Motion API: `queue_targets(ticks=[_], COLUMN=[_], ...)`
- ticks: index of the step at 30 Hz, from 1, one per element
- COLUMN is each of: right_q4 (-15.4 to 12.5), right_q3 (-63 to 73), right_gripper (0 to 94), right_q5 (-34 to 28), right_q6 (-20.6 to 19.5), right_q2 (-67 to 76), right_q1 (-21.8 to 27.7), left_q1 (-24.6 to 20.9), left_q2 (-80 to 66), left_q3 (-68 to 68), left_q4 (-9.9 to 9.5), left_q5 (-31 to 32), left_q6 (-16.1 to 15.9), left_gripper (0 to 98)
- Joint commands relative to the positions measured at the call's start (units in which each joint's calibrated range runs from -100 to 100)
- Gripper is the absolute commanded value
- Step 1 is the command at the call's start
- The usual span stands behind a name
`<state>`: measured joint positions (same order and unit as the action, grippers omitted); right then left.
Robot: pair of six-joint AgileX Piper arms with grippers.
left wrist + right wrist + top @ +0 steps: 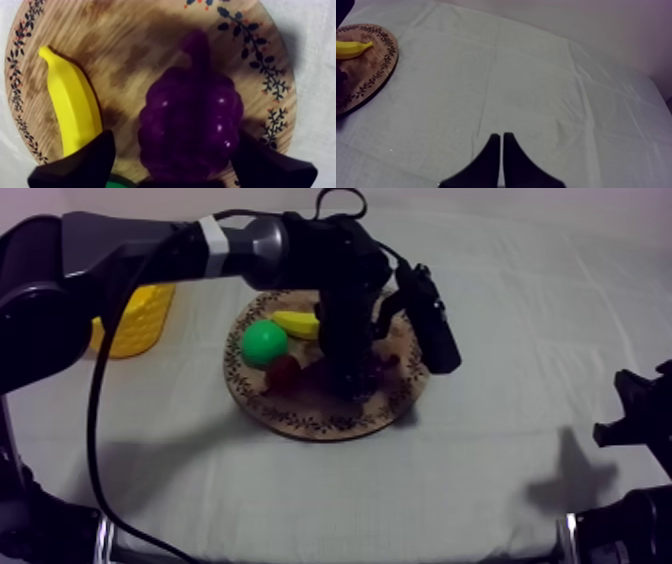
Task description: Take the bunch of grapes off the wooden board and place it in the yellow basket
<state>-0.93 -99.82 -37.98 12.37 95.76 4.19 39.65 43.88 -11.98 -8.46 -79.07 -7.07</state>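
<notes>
The purple bunch of grapes (190, 125) lies on the round wooden board (125, 45), its stem pointing away from my left gripper (172, 150). That gripper is open, one black finger (80, 165) on each side of the bunch, the banana-side finger a little clear of it. From the top view, my left gripper (350, 373) hangs low over the board (330, 416) and hides most of the grapes (383, 366). The yellow basket (140, 318) stands left of the board. My right gripper (502, 145) is shut on nothing, over bare cloth, and rests at the table's right side (625, 423).
A banana (298, 323), a round green fruit (264, 343) and a small red fruit (283, 370) share the board's left half. The banana (72, 107) lies close beside the left gripper's finger. In the right wrist view the board (371, 65) and banana (351, 48) lie far off.
</notes>
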Motion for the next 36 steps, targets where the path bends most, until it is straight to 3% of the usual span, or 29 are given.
queue_targets(ticks=[1,8,15,36], right_q4=[-0.02,-0.02,-0.02,-0.02], right_q3=[0.04,0.04,0.04,0.04], right_gripper=[0.3,0.3,0.3,0.3], right_q5=[0.00,0.00,0.00,0.00], right_q6=[0.01,0.01,0.01,0.02], right_q2=[0.00,0.00,0.00,0.00], right_q1=[0.02,0.02,0.02,0.02], left_q1=[0.02,-0.01,0.04,1.85], left_q2=[0.27,0.68,-1.12,-26.24], left_q3=[-0.14,-0.25,1.03,10.98], left_q4=[0.07,0.26,0.28,1.81], left_q5=[-0.10,0.59,1.82,-2.36], left_q6=[0.02,0.64,1.30,3.51], left_gripper=[75.3,59.9,53.7,58.9])
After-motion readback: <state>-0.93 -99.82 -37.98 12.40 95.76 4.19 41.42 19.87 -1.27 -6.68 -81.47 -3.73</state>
